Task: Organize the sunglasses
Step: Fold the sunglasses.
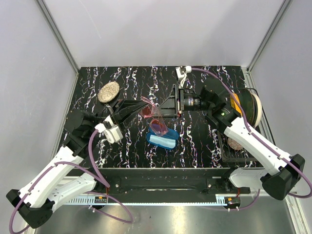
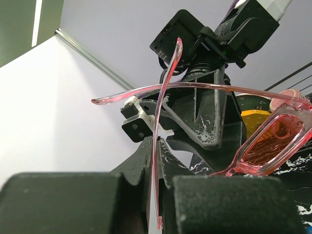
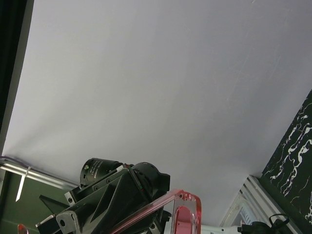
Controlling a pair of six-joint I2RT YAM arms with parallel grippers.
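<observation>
Black, white-veined tabletop (image 1: 97,151), grey walls behind. Left gripper (image 1: 140,105): clenched on one temple of the pink sunglasses (image 1: 156,122), held at frame centre, just over the blue case (image 1: 174,136). Right gripper (image 1: 169,104): at the sunglasses' upper right; grip cannot be told.

Black table (image 1: 195,146) with white squiggles. Near the middle, an open blue case (image 1: 174,135) with a light blue cloth (image 1: 162,141) inside. Far back on the left, a round sparkly disc (image 1: 108,91). On the right, a black tray (image 1: 225,146) and upright plates.
</observation>
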